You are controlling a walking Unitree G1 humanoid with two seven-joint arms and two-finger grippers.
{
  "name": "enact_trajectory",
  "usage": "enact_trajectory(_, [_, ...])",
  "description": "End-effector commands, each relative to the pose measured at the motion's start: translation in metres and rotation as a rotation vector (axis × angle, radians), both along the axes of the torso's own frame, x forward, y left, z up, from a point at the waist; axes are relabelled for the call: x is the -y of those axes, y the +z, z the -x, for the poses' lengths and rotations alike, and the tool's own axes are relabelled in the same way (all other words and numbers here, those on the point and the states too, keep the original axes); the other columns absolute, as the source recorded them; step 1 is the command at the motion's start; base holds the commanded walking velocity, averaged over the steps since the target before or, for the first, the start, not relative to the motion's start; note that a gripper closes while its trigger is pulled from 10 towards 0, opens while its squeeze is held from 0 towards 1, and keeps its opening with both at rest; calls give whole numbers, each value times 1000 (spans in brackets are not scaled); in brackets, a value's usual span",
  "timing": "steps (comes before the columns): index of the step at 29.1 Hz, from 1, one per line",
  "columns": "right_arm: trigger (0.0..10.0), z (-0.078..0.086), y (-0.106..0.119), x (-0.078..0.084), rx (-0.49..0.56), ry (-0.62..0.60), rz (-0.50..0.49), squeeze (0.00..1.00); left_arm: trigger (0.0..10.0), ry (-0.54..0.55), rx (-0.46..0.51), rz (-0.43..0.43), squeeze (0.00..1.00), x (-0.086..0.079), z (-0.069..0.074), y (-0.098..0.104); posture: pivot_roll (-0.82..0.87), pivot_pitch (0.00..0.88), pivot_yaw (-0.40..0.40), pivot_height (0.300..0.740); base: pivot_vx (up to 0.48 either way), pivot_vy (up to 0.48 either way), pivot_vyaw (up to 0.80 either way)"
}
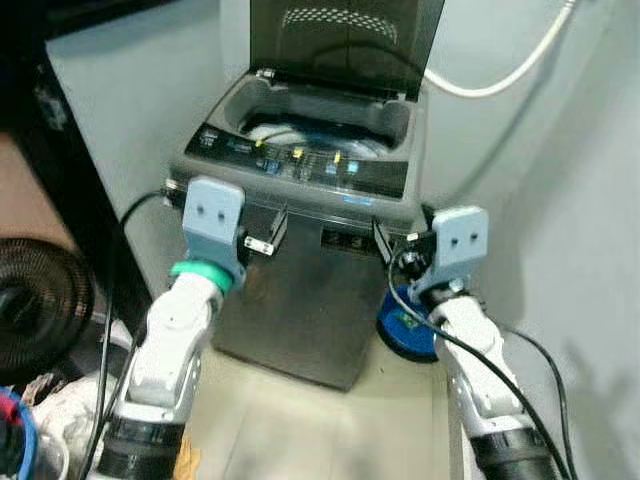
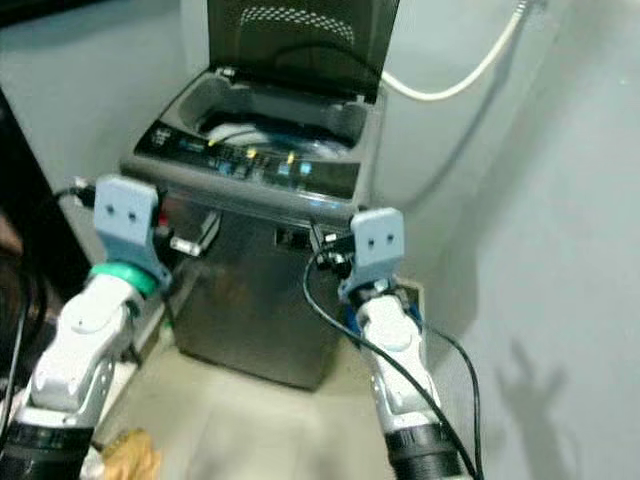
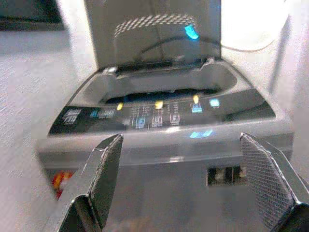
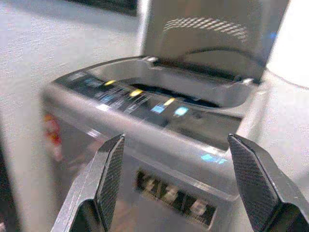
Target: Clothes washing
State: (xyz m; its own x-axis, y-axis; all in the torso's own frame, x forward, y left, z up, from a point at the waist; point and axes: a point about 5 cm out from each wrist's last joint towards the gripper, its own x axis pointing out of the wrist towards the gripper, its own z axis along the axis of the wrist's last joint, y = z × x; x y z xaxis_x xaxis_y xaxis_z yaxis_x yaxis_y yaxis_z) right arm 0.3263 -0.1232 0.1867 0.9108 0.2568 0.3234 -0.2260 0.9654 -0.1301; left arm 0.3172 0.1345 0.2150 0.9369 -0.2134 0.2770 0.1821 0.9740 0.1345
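A grey top-loading washing machine stands straight ahead with its dark lid raised. Several buttons glow yellow and blue on its control panel. Something pale lies in the drum, too blurred to name. My left gripper is held up before the machine's front left, open and empty. My right gripper is up at the front right, also open and empty. In the left wrist view the left gripper frames the panel between wide-spread fingers. The right gripper does the same in the right wrist view.
A black fan and clutter sit at the left. A blue object lies on the floor at the machine's right base. A white hose runs along the back wall. Grey walls close in on both sides.
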Motion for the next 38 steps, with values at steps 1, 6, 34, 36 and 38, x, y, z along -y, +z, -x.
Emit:
enact_trajectory(1, [10000, 1, -8, 1, -32, 9, 27, 0, 10000, -3, -21, -4, 0, 3, 0, -5, 107, 0, -13, 740, 0, 0, 788])
enact_trajectory(6, [10000, 2, -11, -2, -40, 29, 45, 0, 10000, -10, -24, -5, 0, 5, 1, -7, 107, 0, -14, 740, 0, 0, 778])
enact_trajectory(34, [10000, 7, -28, -5, -92, 59, 74, 0, 10000, -36, -83, -33, 0, 11, 3, -26, 105, 0, -17, 740, 0, 0, 261])
enact_trajectory(36, [10000, 8, -34, -5, -109, 58, 81, 0, 10000, -38, -97, -41, 0, 11, 4, -31, 105, 0, -17, 740, 0, 0, 800])
enact_trajectory(38, [10000, 9, -43, -5, -135, 57, 90, 0, 10000, -42, -124, -54, 0, 13, 5, -41, 105, 0, -17, 740, 0, 0, 800])
